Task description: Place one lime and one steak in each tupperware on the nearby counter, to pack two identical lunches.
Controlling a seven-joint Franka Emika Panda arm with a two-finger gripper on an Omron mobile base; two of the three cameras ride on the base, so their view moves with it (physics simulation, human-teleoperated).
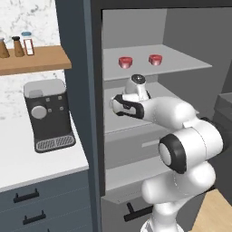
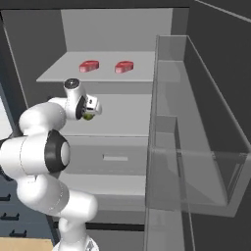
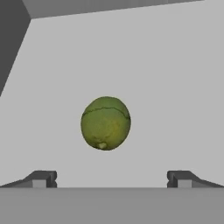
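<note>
White arm reaches into the open grey fridge, its two-finger gripper (image 3: 111, 178) spread wide, pinching nothing. A small round olive-green lime (image 3: 105, 123) lies on the pale grey middle shelf (image 3: 175, 87), at 12 o'clock from the fingertips and apart from them. Two chunky red-pink steak pieces (image 2: 89, 65) (image 2: 124, 66) sit side by side on the shelf above.

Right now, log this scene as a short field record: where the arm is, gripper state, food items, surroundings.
location: open fridge, arm reaching in over the middle shelf
gripper: open, fingertips wide apart, nothing held
lime: on the shelf, centred ahead of the fingertips, not touched
steak: two pieces side by side on the upper shelf
counter: left of the fridge, carries a coffee machine
wall shelf: wooden, with small bottles
</note>
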